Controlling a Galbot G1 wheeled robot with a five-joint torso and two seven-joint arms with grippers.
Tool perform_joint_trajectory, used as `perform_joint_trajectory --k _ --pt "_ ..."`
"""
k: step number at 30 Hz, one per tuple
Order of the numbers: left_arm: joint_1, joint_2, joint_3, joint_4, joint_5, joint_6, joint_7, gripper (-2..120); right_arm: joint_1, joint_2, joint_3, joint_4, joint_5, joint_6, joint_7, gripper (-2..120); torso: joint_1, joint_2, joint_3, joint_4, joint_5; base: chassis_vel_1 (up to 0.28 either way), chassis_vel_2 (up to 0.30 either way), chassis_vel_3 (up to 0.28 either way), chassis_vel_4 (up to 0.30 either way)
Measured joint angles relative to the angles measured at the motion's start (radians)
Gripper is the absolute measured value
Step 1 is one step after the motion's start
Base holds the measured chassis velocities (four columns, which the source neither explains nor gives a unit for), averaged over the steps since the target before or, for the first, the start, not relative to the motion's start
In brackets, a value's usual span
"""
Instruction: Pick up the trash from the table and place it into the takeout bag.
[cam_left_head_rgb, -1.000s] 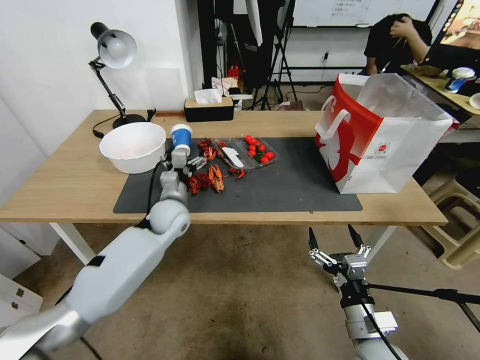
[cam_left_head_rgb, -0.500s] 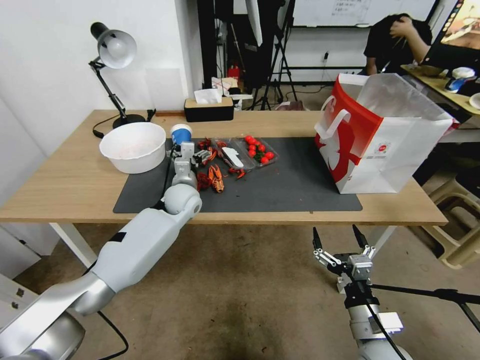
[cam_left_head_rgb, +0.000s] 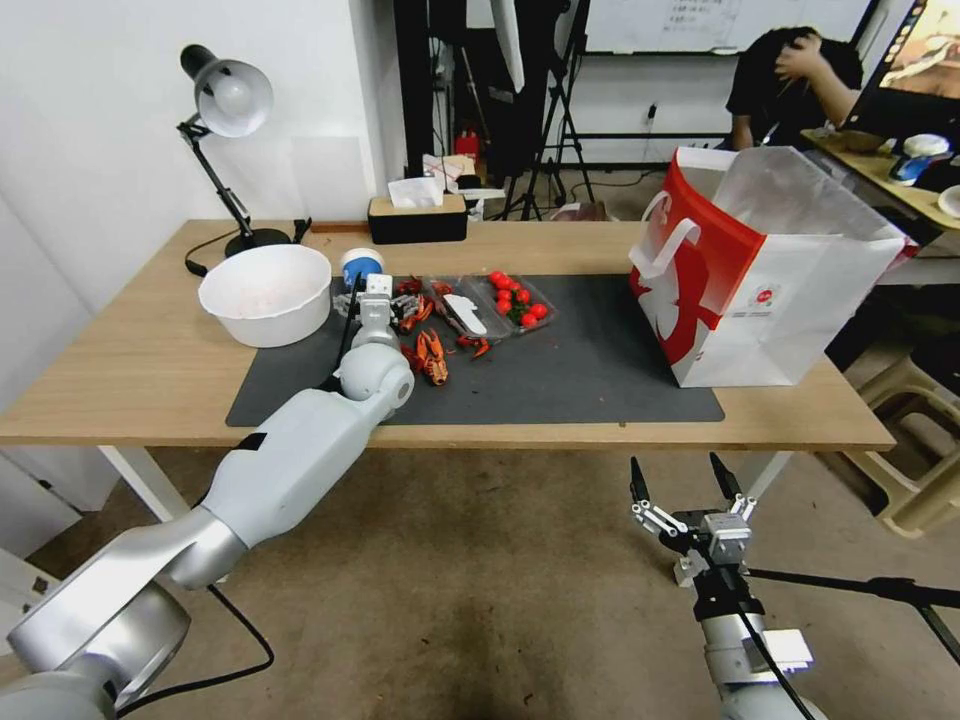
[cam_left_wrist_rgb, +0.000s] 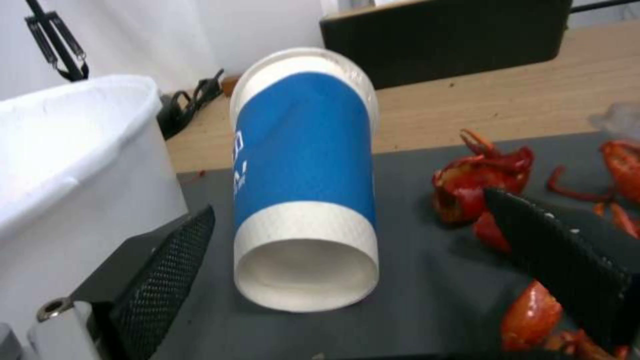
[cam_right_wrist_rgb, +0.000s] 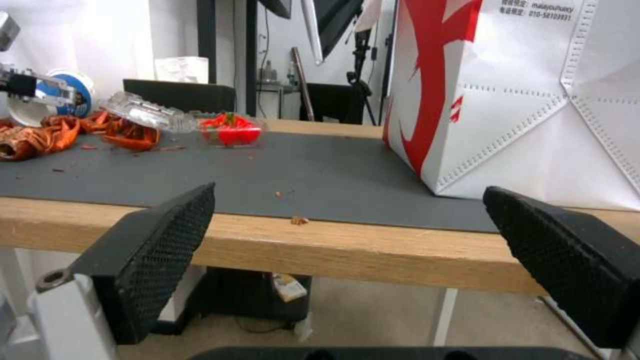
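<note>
On the grey mat (cam_left_head_rgb: 590, 370) that covers the middle of the surface (cam_left_head_rgb: 130, 380), the cup (cam_left_wrist_rgb: 303, 175) lies on its side at the mat's far left corner, just beside the white bowl (cam_left_head_rgb: 266, 293). The cup has a blue sleeve, white bands at both ends and small white print; in the left wrist view its open white base end faces the camera. The left end effector (cam_left_wrist_rgb: 347, 235) is released, its two black textured fingers (cam_left_wrist_rgb: 170, 260) spread to either side of the cup, apart from it. Red crayfish shells (cam_left_head_rgb: 428, 355) lie scattered on the mat to the right of the cup, near a clear tray of red tomatoes (cam_left_head_rgb: 518, 300). The bag (cam_left_head_rgb: 760, 270) stands upright on the mat's right end, with a red printed front, white sides and white loop handles. The right end effector (cam_left_head_rgb: 688, 490) hangs released below the surface's near edge, well apart from the mat.
</note>
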Motion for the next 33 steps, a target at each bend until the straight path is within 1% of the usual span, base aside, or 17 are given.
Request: perform_joint_trajectory --k 7,12,13,14,17,22,27,29,30,33 --pt "-0.022 -0.019 -0.008 0.037 -0.028 0.001 0.0 100 -0.002 0.003 -0.002 0.005 0.0 0.0 0.0 100 0.0 0.0 0.0 0.0 0.0002 0.0 0.0 0.0 0.0" --pt "-0.025 -0.022 -0.009 0.04 -0.032 0.001 0.0 100 -0.002 0.003 -0.002 0.007 0.0 0.0 0.0 100 0.0 0.0 0.0 0.0 0.0002 0.0 0.0 0.0 0.0" --pt "-0.035 -0.032 -0.013 0.05 -0.051 0.021 -0.014 100 -0.003 0.004 -0.002 0.011 0.0 0.0 0.001 100 0.0 0.0 0.0 0.0 0.0003 0.0 0.0 0.0 0.0" --pt "-0.035 -0.032 -0.013 0.05 -0.051 0.021 -0.014 100 -0.003 0.004 -0.002 0.011 0.0 0.0 0.001 100 0.0 0.0 0.0 0.0 0.0003 0.0 0.0 0.0 0.0" --pt "-0.042 -0.04 -0.013 0.069 -0.065 0.054 -0.028 100 -0.005 0.002 0.002 0.012 0.001 -0.001 0.004 100 0.0 0.0 0.0 0.0002 0.0002 0.0 0.0 0.0 0.0" --pt "-0.059 -0.051 -0.029 0.094 -0.083 0.071 -0.038 100 -0.008 0.001 0.006 0.008 0.004 0.002 0.004 100 0.0 0.0 0.0 0.0001 0.0003 0.0 0.0 0.0 0.0" --pt "-0.068 -0.056 -0.036 0.107 -0.093 0.072 -0.044 100 -0.009 0.002 0.006 0.008 0.004 0.004 0.004 100 0.0 0.0 0.0 0.0001 0.0002 0.0 0.0 0.0 0.0" --pt "-0.074 -0.06 -0.045 0.117 -0.103 0.075 -0.05 91 -0.012 0.002 0.007 0.008 0.004 0.007 0.004 100 0.0 0.0 0.0 0.0001 0.0003 0.0 0.0 0.0 0.0" --pt "-0.074 -0.06 -0.045 0.117 -0.103 0.075 -0.05 91 -0.012 0.002 0.007 0.008 0.004 0.007 0.004 100 0.0 0.0 0.0 0.0001 0.0003 0.0 0.0 0.0 0.0" --pt "-0.074 -0.061 -0.05 0.119 -0.113 0.083 -0.065 76 -0.015 0.002 0.008 0.008 0.004 0.01 0.004 100 0.0 0.0 0.0 0.0001 0.0002 0.0 0.0 0.0 0.0"
